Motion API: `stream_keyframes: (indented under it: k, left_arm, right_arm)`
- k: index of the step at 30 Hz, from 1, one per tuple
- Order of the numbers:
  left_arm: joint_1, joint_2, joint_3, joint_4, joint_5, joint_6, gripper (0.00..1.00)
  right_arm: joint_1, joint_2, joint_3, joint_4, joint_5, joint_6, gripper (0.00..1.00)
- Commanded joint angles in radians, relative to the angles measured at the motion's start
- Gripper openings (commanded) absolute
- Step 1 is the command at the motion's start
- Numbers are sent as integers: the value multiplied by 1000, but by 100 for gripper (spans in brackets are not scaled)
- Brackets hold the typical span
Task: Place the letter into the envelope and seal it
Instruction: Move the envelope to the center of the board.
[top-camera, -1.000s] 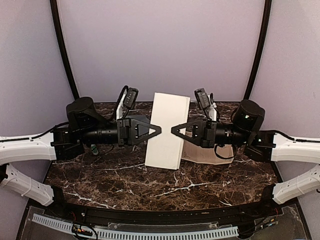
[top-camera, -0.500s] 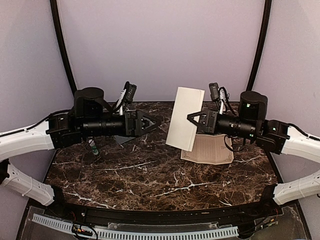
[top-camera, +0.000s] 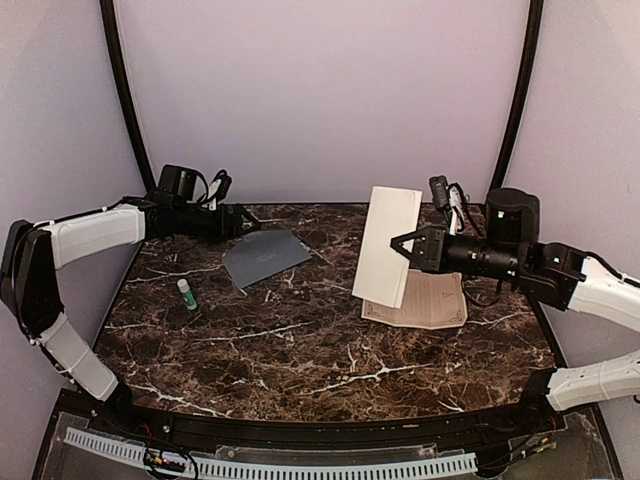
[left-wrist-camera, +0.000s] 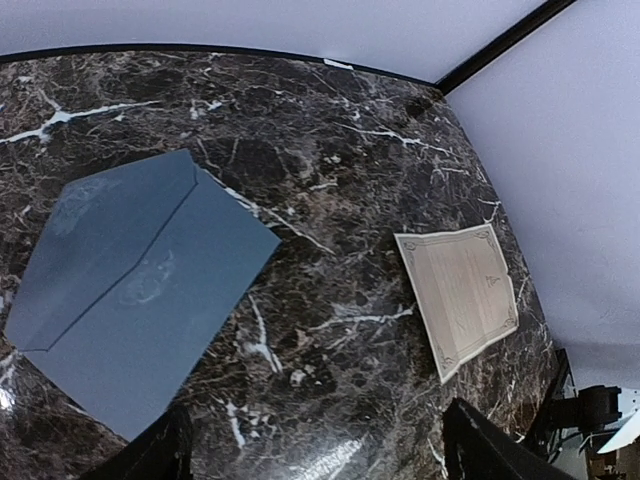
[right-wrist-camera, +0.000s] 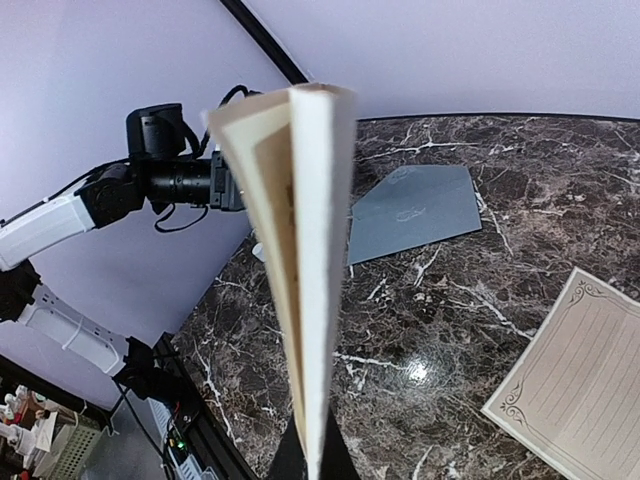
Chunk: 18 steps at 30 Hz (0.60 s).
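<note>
Right hand (top-camera: 398, 243) pinches the folded letter (top-camera: 386, 225) upright above the desk's (top-camera: 300, 350) right side, over a second bordered sheet (top-camera: 432, 305); the envelope (top-camera: 263, 257) lies flat well to its left, toward the far-left corner, long axis slanting near-left to far-right; left hand (top-camera: 240, 220) is nearer, just beside it, fingers spread wide, arm stretched low along the far edge.
</note>
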Motion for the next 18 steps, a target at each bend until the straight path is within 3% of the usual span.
stream_keyframes:
  k: [1,7,18]
  left_arm:
    - [122,117,65,14,108,122,85]
    - [210,320,164,30,120,182,84]
    - [254,556,352,-18,76,258,83]
  right_arm:
    - [-12,-17,-21,21,-15,17,0]
    - [-15,-1,-5,15,-13,32,0]
    - [-19,37,-6,37,-13,69,0]
